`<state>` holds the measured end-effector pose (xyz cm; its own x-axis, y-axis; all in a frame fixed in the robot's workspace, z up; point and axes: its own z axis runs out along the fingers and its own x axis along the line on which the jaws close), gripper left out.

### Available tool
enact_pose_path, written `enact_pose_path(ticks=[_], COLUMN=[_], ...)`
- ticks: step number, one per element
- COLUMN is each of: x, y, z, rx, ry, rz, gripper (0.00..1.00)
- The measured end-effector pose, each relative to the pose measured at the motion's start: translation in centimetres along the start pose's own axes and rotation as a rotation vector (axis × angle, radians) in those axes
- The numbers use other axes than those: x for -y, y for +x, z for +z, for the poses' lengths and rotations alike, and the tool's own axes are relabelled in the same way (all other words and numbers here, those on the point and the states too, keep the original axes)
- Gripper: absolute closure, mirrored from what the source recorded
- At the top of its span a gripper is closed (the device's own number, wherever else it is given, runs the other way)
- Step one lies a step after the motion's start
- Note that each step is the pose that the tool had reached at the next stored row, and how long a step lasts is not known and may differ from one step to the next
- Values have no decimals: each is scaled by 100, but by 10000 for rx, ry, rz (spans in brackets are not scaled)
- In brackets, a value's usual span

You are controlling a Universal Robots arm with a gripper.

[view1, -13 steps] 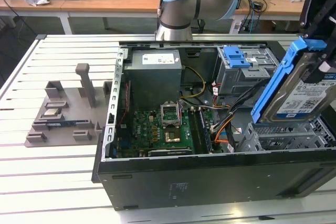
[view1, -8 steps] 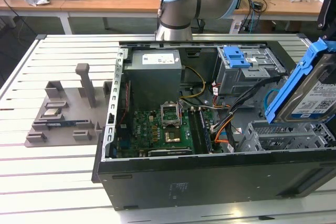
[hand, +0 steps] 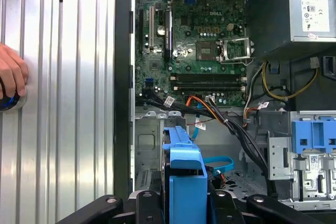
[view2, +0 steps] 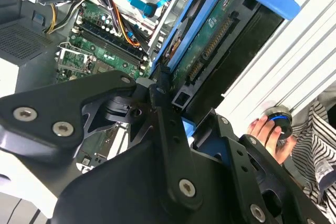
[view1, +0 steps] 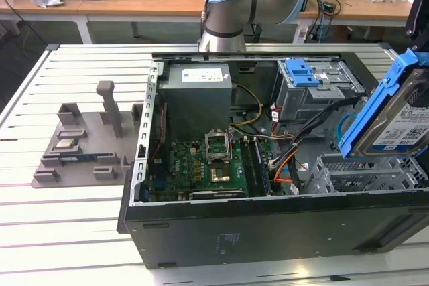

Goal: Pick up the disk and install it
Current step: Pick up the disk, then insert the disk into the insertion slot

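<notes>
The disk [view1: 395,122] is a silver drive with a white-and-blue label in a blue plastic frame. It hangs tilted over the exterior view's right end of the open computer case [view1: 268,226], above a grey empty drive cage [view1: 365,172]. My gripper [view1: 417,25] is shut on the disk from above. In the second wrist view the disk [view2: 210,40] shows its green circuit side between the black fingers [view2: 168,124]. In the first wrist view the disk's blue frame [hand: 184,177] sticks out from my gripper [hand: 184,208] over the case floor.
Inside the case are a motherboard [view1: 208,165], a grey power-supply box [view1: 198,92], loose cables [view1: 301,138] and another blue-framed bay [view1: 301,72]. A grey fixture [view1: 80,145] lies on the slatted table [view1: 67,219]. A person's hand [view2: 265,132] rests on a round knob beside the case.
</notes>
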<state>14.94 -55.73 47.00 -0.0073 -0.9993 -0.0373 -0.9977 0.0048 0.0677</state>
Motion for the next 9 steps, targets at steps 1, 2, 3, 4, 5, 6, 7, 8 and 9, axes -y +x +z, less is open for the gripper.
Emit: enact_pose_path(ticks=[1, 2, 3, 4, 5, 6, 7, 8, 9], x=[0, 0, 0, 0, 0, -1, -6, -28, -50], y=[0, 0, 0, 0, 0, 0, 1, 0, 0], z=[0, 0, 0, 0, 0, 0, 1, 2, 5], rx=[0, 0, 0, 0, 0, 1, 1, 0, -1], ry=[0, 0, 1, 0, 0, 1, 1, 0, 0], rz=[-1, 0, 0, 0, 0, -2, -1, -1, 0], gripper=[63, 63, 63, 63, 63, 63, 63, 63, 63])
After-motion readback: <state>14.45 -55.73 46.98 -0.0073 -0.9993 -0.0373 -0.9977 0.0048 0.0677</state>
